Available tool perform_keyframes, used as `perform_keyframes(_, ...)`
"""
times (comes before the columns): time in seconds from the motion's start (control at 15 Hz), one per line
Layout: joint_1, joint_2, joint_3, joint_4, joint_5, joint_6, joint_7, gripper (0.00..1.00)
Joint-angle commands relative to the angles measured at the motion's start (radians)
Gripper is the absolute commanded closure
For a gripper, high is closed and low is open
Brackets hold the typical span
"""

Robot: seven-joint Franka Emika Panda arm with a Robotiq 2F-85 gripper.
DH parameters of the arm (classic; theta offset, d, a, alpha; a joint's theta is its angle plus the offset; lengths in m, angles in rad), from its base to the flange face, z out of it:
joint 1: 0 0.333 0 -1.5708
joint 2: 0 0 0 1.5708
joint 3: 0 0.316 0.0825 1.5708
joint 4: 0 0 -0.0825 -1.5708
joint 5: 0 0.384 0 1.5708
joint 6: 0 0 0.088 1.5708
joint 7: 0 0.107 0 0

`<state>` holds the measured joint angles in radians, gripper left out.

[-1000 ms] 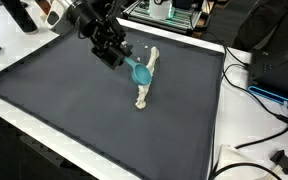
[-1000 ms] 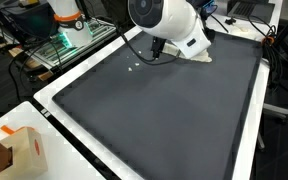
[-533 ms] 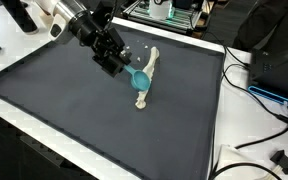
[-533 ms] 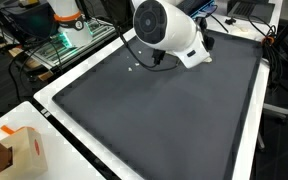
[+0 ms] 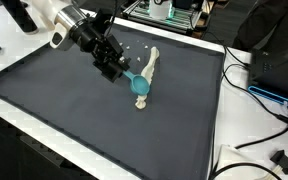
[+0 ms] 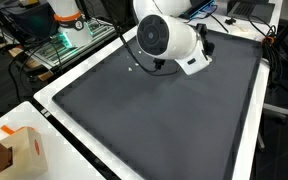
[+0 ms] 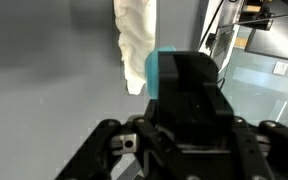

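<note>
- Gripper (image 5: pixel 115 67): just left of the white cloth roll (image 5: pixel 151 62), clamped on the teal spoon's handle.
- Teal spoon (image 5: pixel 139 84): bowl over the roll's mid part, handle slanting up-left into the gripper. In wrist view it's partly hidden, just right of the roll.
- Roll lies stretched out on the dark table (image 5: pixel 74 110).
</note>
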<state>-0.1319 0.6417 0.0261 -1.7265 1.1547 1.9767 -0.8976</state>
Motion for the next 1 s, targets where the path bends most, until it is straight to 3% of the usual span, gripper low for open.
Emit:
perform_keyframes(0.0, 0.002, 0.047, -0.010, 0.030, 0.011, 0.016, 0.024, 0.75)
perform_keyframes(0.93, 0.063, 0.109, -0.045, 0.083, -0.107, 0.099, 0.335, 0.75)
